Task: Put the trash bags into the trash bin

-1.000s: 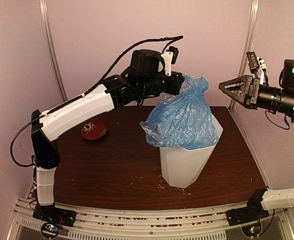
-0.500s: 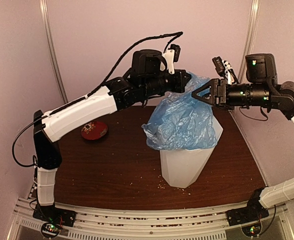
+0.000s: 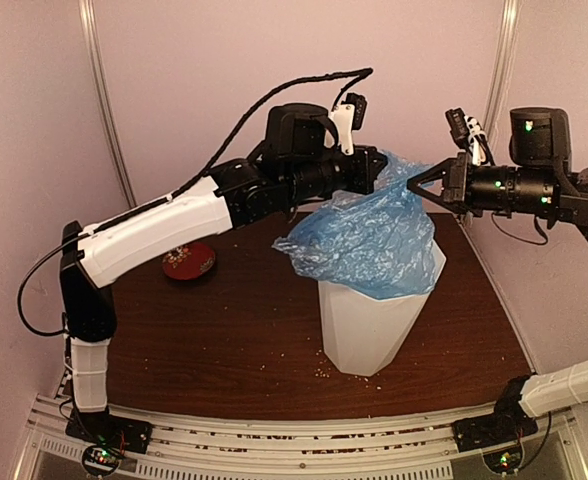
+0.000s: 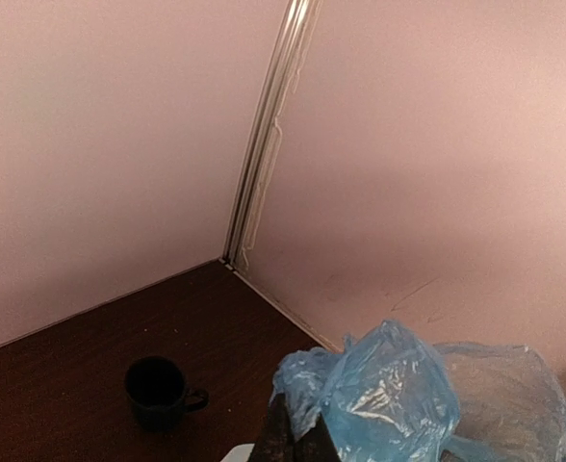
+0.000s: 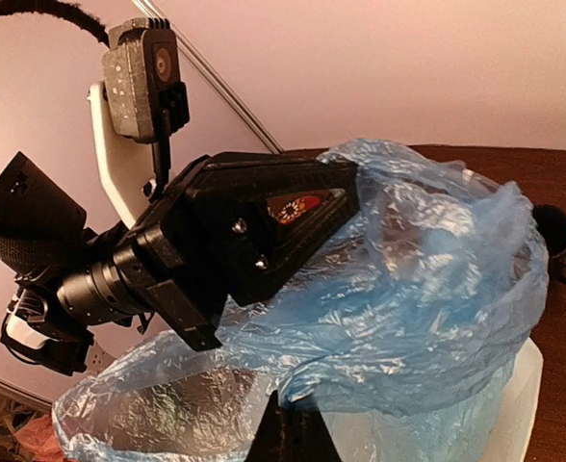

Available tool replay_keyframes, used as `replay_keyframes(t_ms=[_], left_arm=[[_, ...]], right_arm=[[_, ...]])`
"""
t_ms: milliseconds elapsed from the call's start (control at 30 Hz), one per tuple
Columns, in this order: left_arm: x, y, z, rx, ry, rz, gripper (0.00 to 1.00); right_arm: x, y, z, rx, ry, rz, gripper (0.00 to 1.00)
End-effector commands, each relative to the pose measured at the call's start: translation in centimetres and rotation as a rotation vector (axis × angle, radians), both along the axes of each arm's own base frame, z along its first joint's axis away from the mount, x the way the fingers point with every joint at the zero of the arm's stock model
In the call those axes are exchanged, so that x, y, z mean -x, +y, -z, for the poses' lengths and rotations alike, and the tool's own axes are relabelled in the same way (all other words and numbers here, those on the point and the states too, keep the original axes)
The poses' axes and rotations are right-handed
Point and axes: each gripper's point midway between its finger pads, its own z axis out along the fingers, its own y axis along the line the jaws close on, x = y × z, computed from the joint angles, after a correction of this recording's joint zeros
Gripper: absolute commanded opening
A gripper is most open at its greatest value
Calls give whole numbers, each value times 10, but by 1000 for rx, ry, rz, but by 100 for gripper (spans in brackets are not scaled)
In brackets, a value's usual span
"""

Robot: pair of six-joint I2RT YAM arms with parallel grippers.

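Note:
The light-blue trash bag (image 3: 359,240) hangs crumpled over the mouth of the tall white trash bin (image 3: 369,325), which stands upright mid-table. My left gripper (image 3: 376,172) is above the bin, shut on the bag's upper left edge. My right gripper (image 3: 421,186) reaches in from the right, shut on the bag's top right edge. The film stretches between the two. In the left wrist view the shut fingertips (image 4: 297,438) pinch blue film (image 4: 389,395). The right wrist view shows its shut tips (image 5: 293,428) holding a fold of bag (image 5: 427,279) over the bin's rim (image 5: 516,409).
A small red patterned dish (image 3: 188,260) lies on the dark wood table (image 3: 234,330) at the left. A dark mug (image 4: 158,390) stands near the back corner behind the bin. Pink walls close in the back and sides. Crumbs dot the tabletop.
My right arm swung in from the right and its jaws closed on the bag's edge. The bag's top is now pulled wider. The left gripper shifted slightly right, still holding.

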Motion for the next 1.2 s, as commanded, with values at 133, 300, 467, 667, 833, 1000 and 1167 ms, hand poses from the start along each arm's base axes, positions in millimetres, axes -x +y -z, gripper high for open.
replay_keyframes(t_ms=[133,300,467,667,833,1000,1167], left_arm=[[-2,68,-6,-89,-47,-134,0],[-4,100,18,-141,-11,-186,0],[-15,110,45,-188,33,-204,0],[-41,103,62,-240,60,-203,0],[-59,105,79,-263,103,-205,0],[-62,113,108,-306,150,-202,0],[-58,114,144,-353,212,-167,0]], right_arm=[[9,-58,22,79,-76,190,0],[8,-70,42,116,-79,237,0],[-6,-77,62,194,-83,301,0],[-26,-85,67,257,-98,362,0],[-49,-104,82,342,-72,416,0],[-61,-124,116,389,-7,429,0],[-63,-121,151,401,59,384,0]])
